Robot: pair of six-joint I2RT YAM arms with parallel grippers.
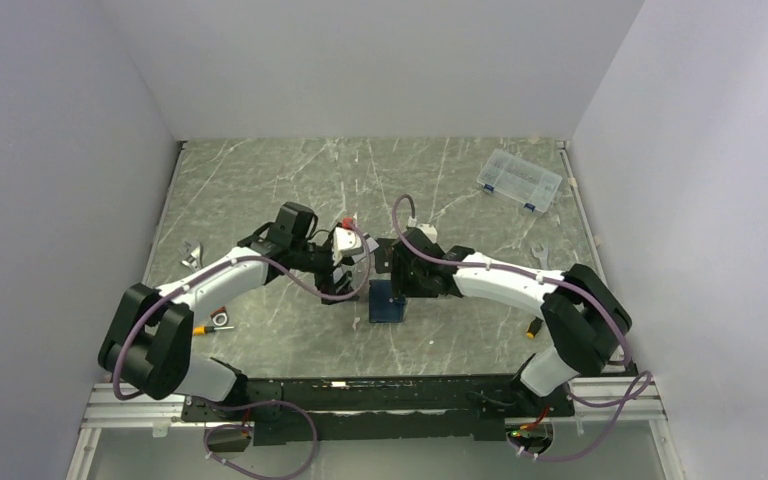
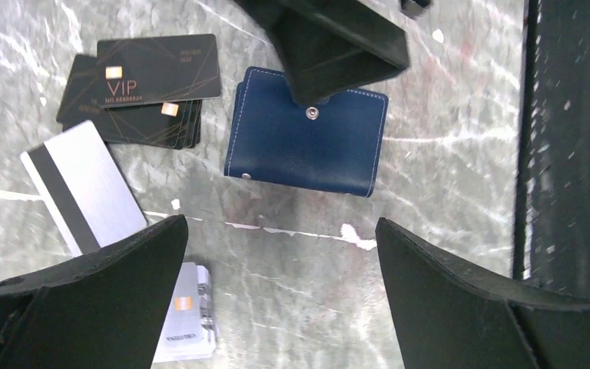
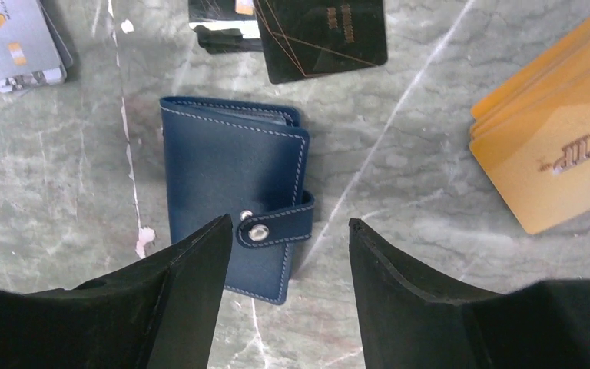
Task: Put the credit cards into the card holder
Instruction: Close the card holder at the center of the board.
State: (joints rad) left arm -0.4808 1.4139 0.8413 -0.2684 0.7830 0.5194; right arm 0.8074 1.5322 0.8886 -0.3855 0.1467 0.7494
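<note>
Navy stitched card holder (image 3: pixel 230 184), folded shut; glossy black cards (image 3: pixel 323 38) near

You're looking at white link shells with black joint housings on left arm (image 1: pixel 210 278) and right arm (image 1: pixel 505 283). Purple-grey cable (image 1: pixel 300 280) loops along each. Fingers (image 2: pixel 92 300) matte black, wedge-shaped, smooth. Black base plate (image 1: pixel 380 395), aluminium rail (image 1: pixel 120 405).
</note>
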